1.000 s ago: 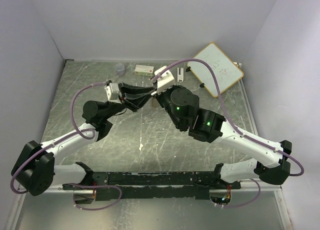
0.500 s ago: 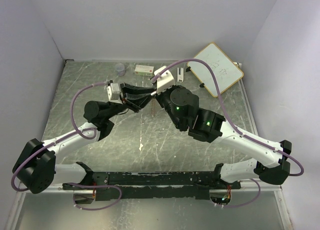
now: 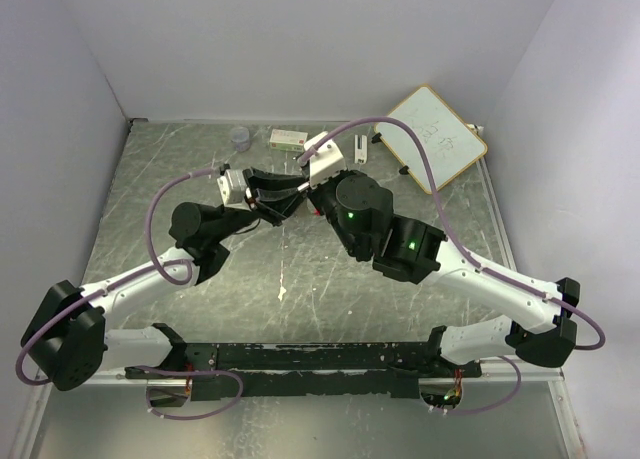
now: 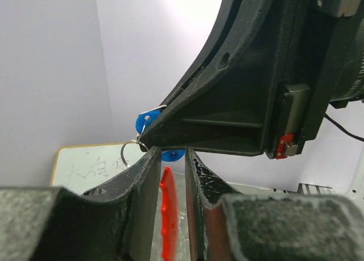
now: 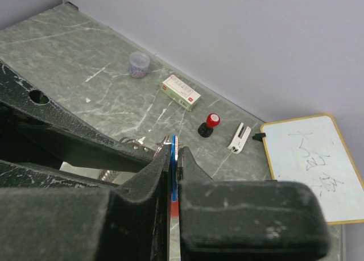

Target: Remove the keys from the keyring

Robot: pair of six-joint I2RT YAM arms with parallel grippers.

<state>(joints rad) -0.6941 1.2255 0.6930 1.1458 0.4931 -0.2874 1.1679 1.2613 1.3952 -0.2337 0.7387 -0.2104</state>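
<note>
Both grippers meet in the air above the table's far middle. My right gripper (image 3: 304, 186) (image 5: 174, 150) is shut on a flat blue-headed key (image 5: 173, 158), seen edge-on between its pads. My left gripper (image 3: 290, 200) (image 4: 169, 154) is nearly closed around the red strip (image 4: 166, 210) of the key bunch, with narrow gaps showing on both sides. Blue key heads (image 4: 149, 120) and the thin wire keyring (image 4: 128, 149) show at the left fingertips, under the right gripper's black finger. The ring and a metal coil (image 5: 108, 173) show in the right wrist view.
At the back of the table are a small clear cup (image 3: 240, 136) (image 5: 139, 63), a white box (image 3: 289, 137) (image 5: 181, 92), a red-and-black knob (image 5: 209, 124), a white clip (image 3: 358, 149) (image 5: 239, 137) and a whiteboard (image 3: 432, 137) (image 5: 313, 164).
Both grippers have barely moved, staying together. The coil that hung below them half a second ago no longer shows in the top view.
</note>
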